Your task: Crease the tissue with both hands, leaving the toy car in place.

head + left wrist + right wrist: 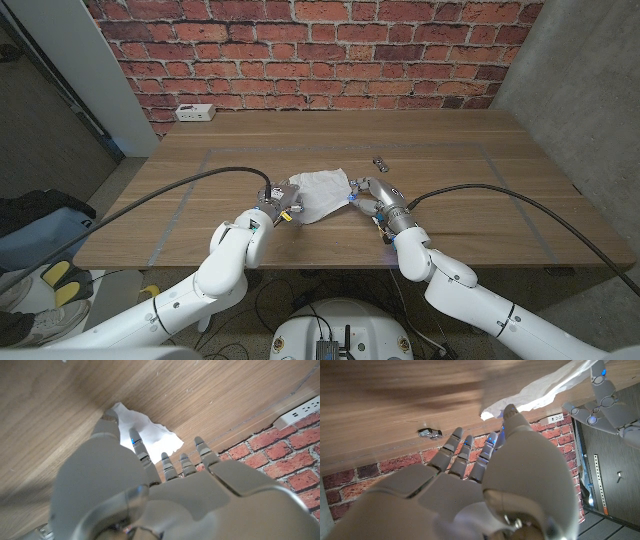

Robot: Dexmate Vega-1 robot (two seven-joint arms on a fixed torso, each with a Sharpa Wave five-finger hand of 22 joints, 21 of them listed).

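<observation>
Left hand (pixel 272 203): fingers on the tissue's (pixel 320 190) left edge; a firm grip cannot be told.
Right hand (pixel 372 199): thumb at the tissue's right edge, other fingers spread; grip unclear.
Tissue: crumpled, mid-worktop (pixel 450 150), between the hands.
Car (pixel 381 162): just beyond the right hand.
Left wrist view: power strip (pixel 300 410) by the wall.

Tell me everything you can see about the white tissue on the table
The tissue is a thin white sheet, soft and crumpled, with wavy, ragged edges. It lies on the wooden table near the middle of the front half, not flat: parts of it are rumpled and raised. The left hand is at its left edge and the right hand at its right edge, fingertips on or against it. The toy car lies apart, farther back.
</observation>
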